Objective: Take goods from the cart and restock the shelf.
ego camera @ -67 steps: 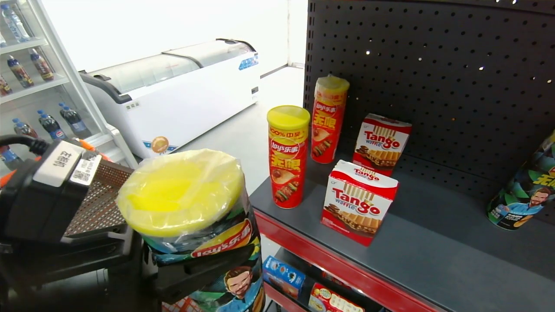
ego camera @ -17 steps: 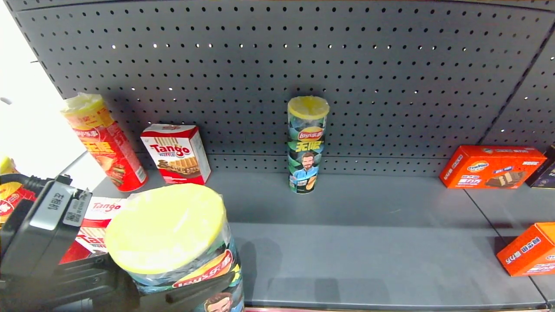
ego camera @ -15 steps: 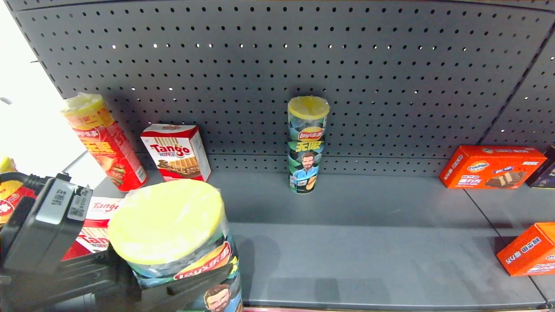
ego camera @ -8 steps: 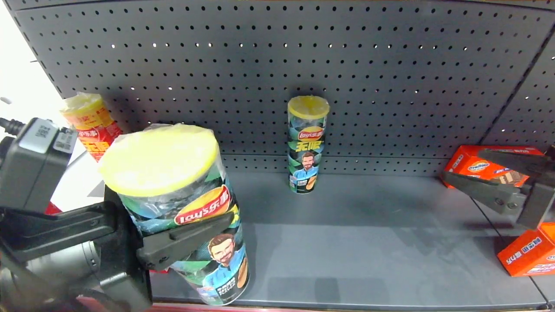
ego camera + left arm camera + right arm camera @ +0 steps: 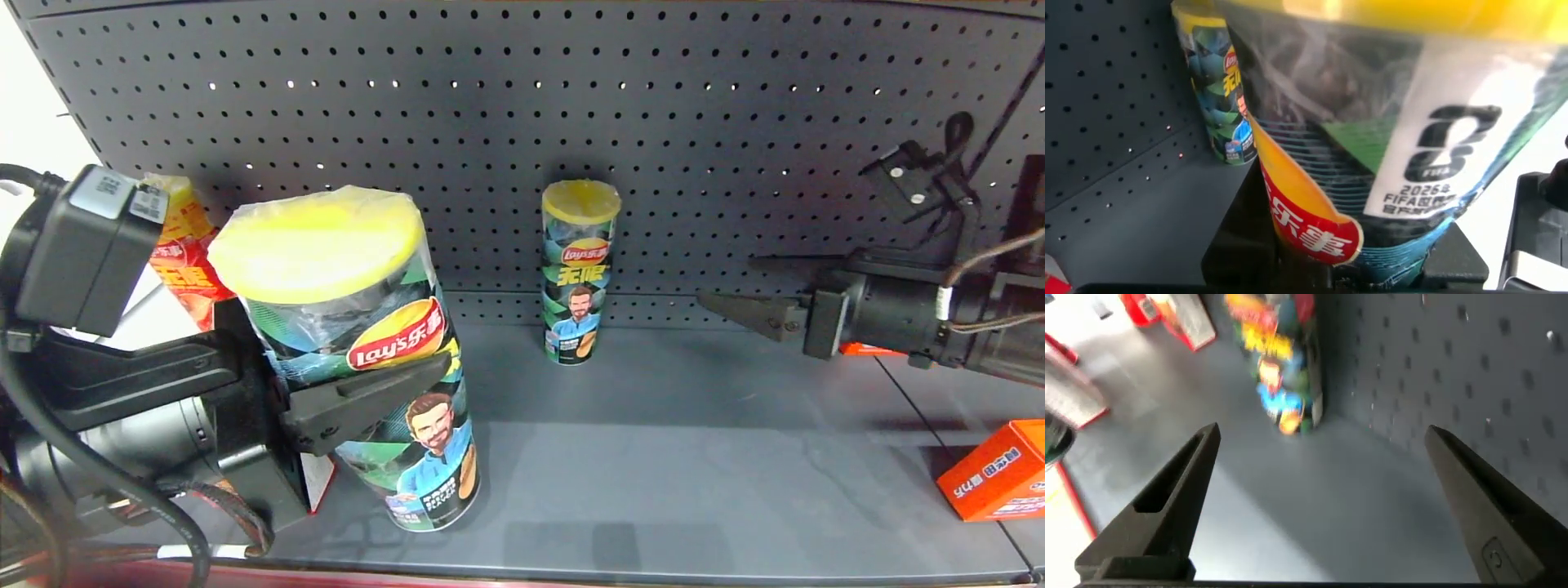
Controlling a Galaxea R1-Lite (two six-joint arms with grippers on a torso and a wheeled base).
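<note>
My left pincer is clamped on a shrink-wrapped green-and-blue chip can with a yellow lid. I hold it slightly tilted over the front of the grey shelf, forward and left of the matching can standing upright against the pegboard. I cannot tell whether its base touches the shelf. My right pincer hangs wide, holding nothing, right of that standing can. An orange box lies farther right.

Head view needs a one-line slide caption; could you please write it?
Left gripper holds a green chip can at the shelf front; a matching can stands behind, right gripper open.
</note>
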